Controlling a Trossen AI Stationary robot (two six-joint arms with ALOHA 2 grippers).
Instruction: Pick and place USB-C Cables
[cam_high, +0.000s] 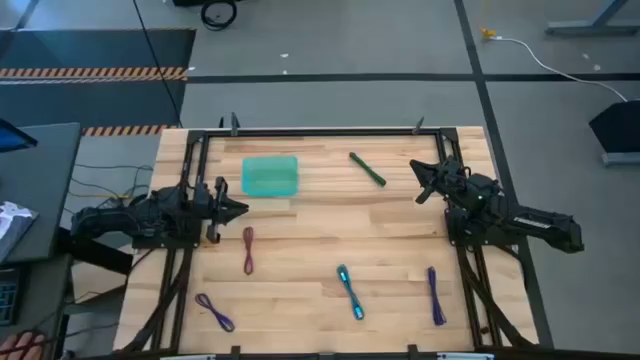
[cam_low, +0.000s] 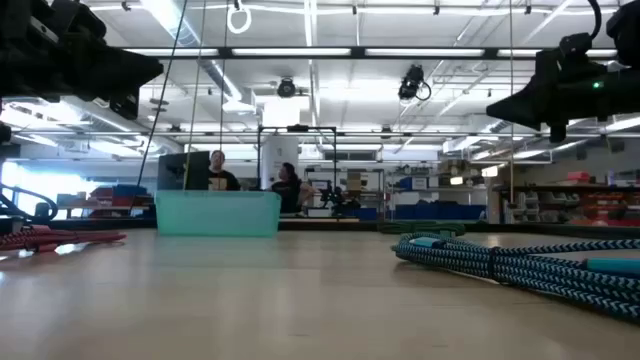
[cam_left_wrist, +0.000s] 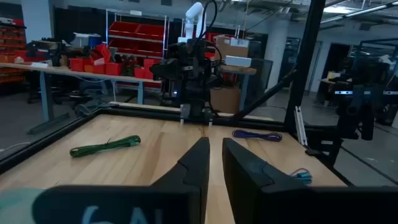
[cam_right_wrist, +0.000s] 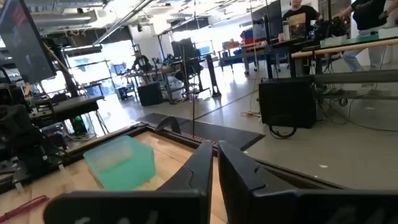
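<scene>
Wooden table (cam_high: 310, 235): teal tray (cam_high: 270, 176), five cables (cam_high: 350, 292) scattered.

arms: two, black, jointed | pincer (cam_left_wrist: 212, 163): dark tapered fingers (cam_left_wrist: 196, 162)

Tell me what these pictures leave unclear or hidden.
- Tray contents: low view, its frosted wall blocks them; the high view is too small to tell.
- Teal cable: low view, runs off the edge.
- Maroon cable: right wrist view, cut by the edge.
- Cable plugs, e.g. green cable: high view, too small.
- Both purple cables: absent from the low view.
</scene>
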